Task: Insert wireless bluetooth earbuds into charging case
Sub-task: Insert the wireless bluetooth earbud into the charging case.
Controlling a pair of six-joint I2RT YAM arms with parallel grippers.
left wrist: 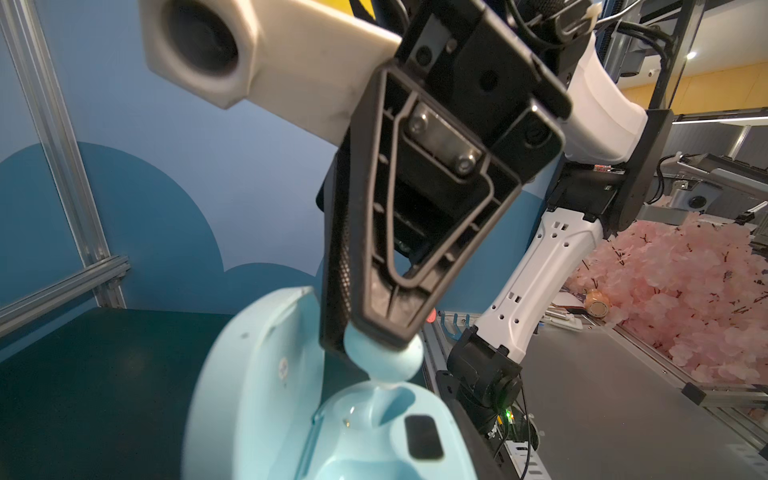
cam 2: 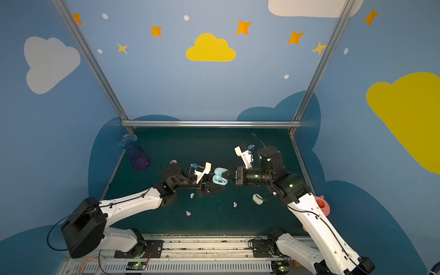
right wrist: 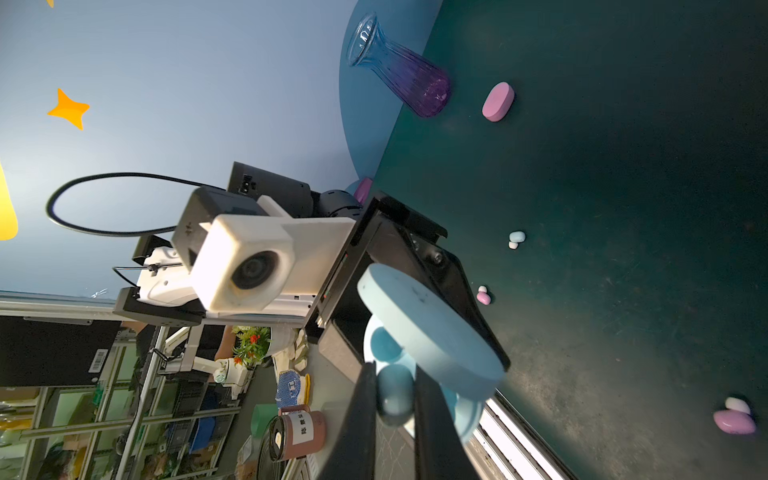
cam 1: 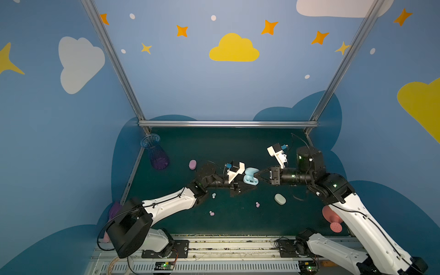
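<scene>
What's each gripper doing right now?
Left gripper: closed on the open blue charging case.
Right gripper: closed on a pale blue earbud.

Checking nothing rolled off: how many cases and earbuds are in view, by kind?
Cases: 3 (blue case, pink case, cream case)
Buds: 4 (held blue bud in right gripper, loose blue bud, 2 pink buds)
Total: 7

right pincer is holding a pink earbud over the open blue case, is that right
No. The earbud in the right pincer is pale blue, not pink, as the left wrist view shows. The rest holds: the pincer holds it over the open blue case.
</scene>
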